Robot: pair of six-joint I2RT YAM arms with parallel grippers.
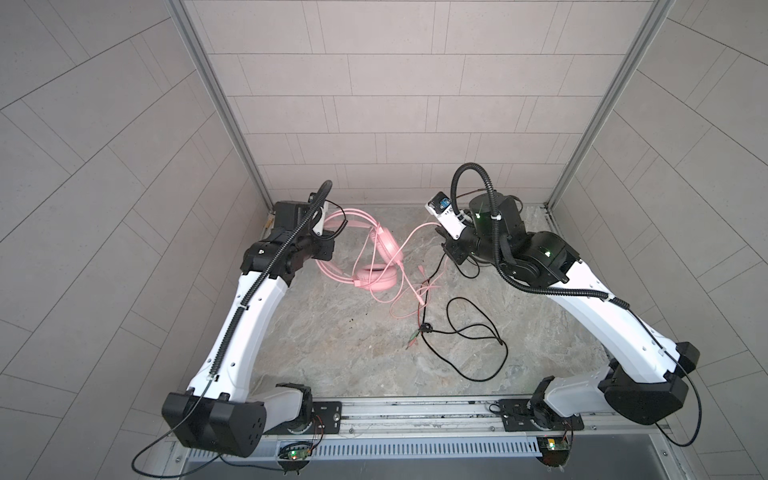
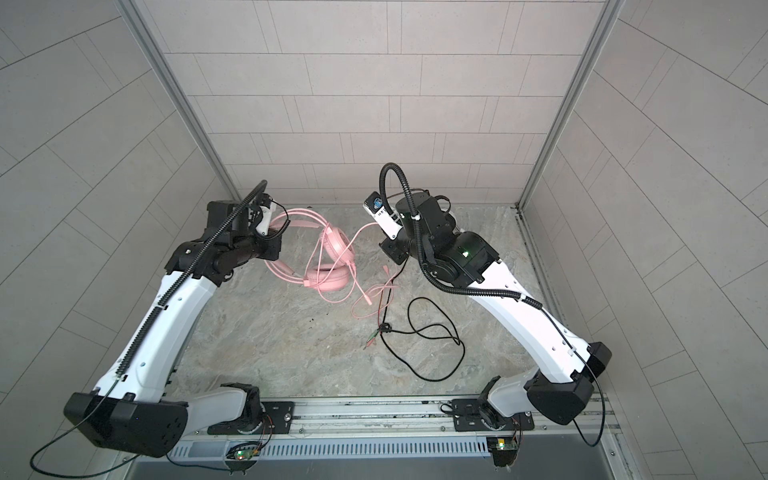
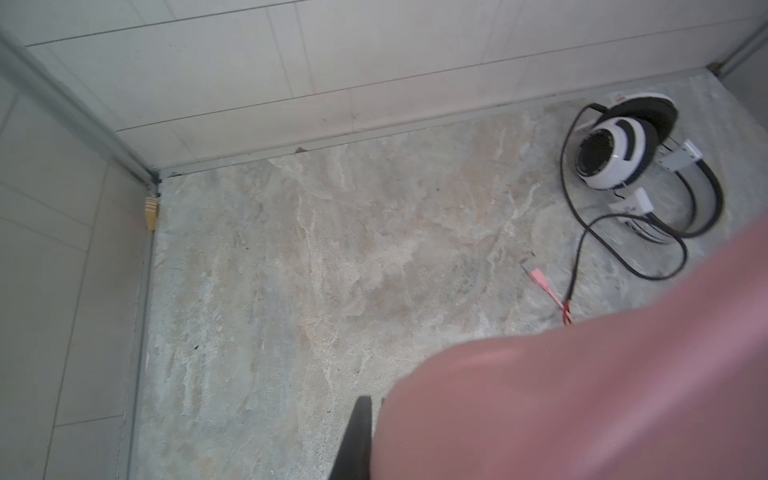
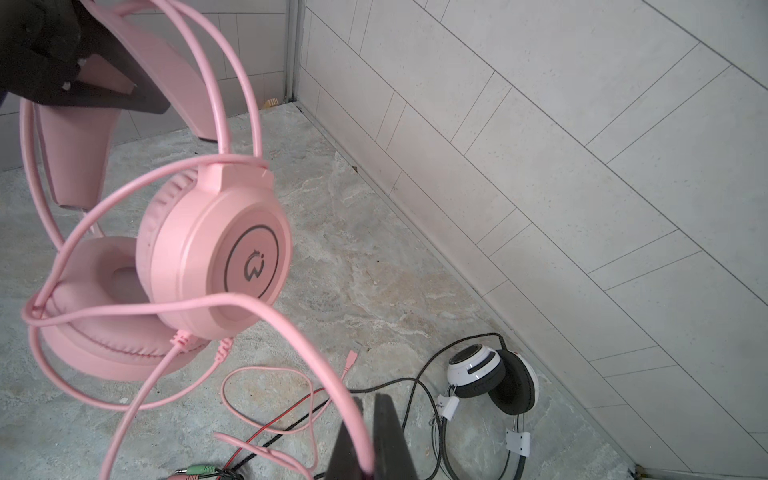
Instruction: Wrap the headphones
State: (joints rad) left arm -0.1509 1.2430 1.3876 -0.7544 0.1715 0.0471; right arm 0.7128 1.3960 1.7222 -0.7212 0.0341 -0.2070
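Closest to the right wrist cam, bottom middle of the frame: the right gripper (image 4: 368,446) is squeezed narrow on the pink cable (image 4: 274,314). The cable arcs up and left to the pink headset (image 4: 216,266), which fills the left half. A couple of loops sit loosely round the ear cups. Behind that, in the upper left corner, the left gripper (image 4: 124,89) is clamped on the padded headband, so the headset hangs over the table (image 1: 332,353). Can't tell if the lower cup touches.

Farther off, lower right by the wall, the white-and-black headset (image 4: 490,382) lies unwrapped, and its black cable (image 4: 386,384) crosses the pink tail.

My worries:
- Those loops look slack enough to slide off a cup.
- The thin cable could slip through the pinch.
- Hauling the pink tail might drag the black one along.
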